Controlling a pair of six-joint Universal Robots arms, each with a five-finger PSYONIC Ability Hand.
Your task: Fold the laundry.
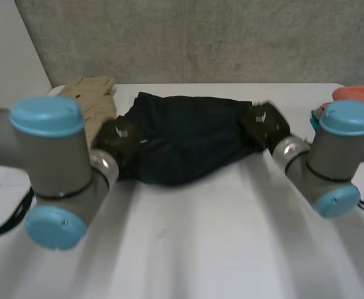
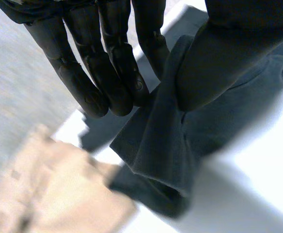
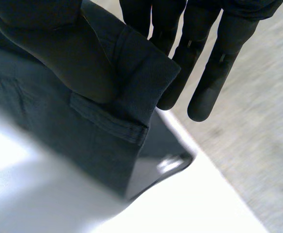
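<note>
dark navy fabric garment (image 1: 188, 143) is pinched thumb-to-fingers at both ends, left hand (image 1: 116, 140) one end, right hand (image 1: 266, 124) the other

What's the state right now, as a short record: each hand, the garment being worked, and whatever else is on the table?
left hand: pinches one end of the dark garment between thumb and straight fingers
right hand: pinches the opposite end the same way
dark garment: rumpled, stretched between the two hands across the far half of the table
tan garment: lies on the table beside the left hand, not held
orange cloth: far corner, beyond the right arm
</note>
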